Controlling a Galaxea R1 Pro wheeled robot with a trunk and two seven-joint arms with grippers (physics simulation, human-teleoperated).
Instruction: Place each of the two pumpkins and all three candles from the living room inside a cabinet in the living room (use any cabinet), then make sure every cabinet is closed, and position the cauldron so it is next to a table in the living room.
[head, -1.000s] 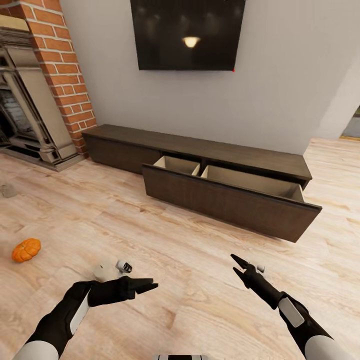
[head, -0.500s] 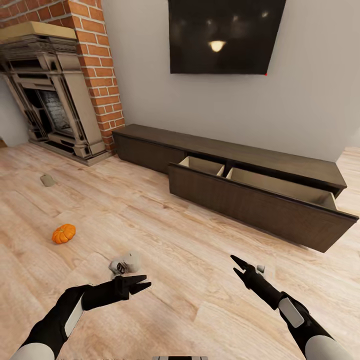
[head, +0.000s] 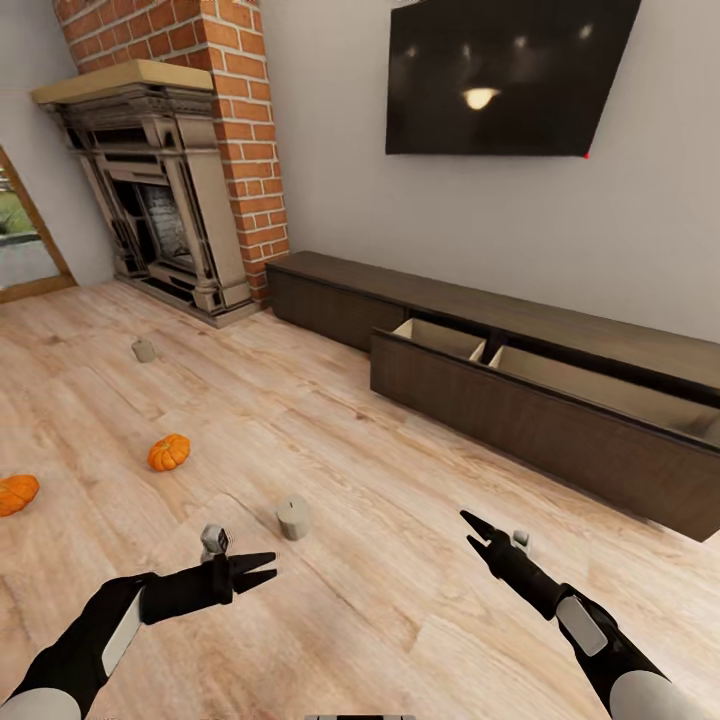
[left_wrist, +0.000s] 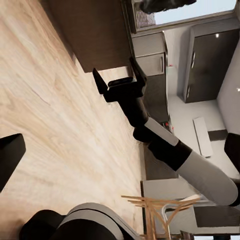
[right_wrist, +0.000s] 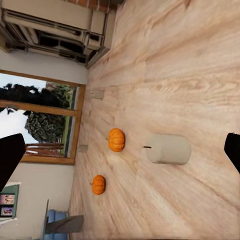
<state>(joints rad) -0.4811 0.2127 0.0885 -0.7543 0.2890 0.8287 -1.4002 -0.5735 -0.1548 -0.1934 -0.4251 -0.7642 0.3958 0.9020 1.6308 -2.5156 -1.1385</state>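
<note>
Two orange pumpkins lie on the wood floor to my left, one pumpkin (head: 169, 452) nearer and the other pumpkin (head: 15, 494) at the picture's left edge. A grey-beige candle (head: 293, 517) stands just beyond my left gripper (head: 262, 569), which is open and empty. A second candle (head: 144, 350) sits near the fireplace. The right wrist view shows the near candle (right_wrist: 168, 148) on its side in the picture, both pumpkins (right_wrist: 116, 139) and a small grey candle (right_wrist: 83, 148) by the window. My right gripper (head: 478, 535) hovers open and empty. The dark cabinet (head: 330, 305) runs along the wall with a long front (head: 520, 425) pulled out.
A stone fireplace (head: 170, 210) with a brick chimney stands at the back left. A black TV (head: 510, 70) hangs on the wall above the cabinet. A glazed door (head: 20, 240) is at the far left. Open floor lies between me and the cabinet.
The camera has swung left, so the cabinet slid right and the second pumpkin came into view. My left gripper sits slightly lower and further left; the right one is unchanged.
</note>
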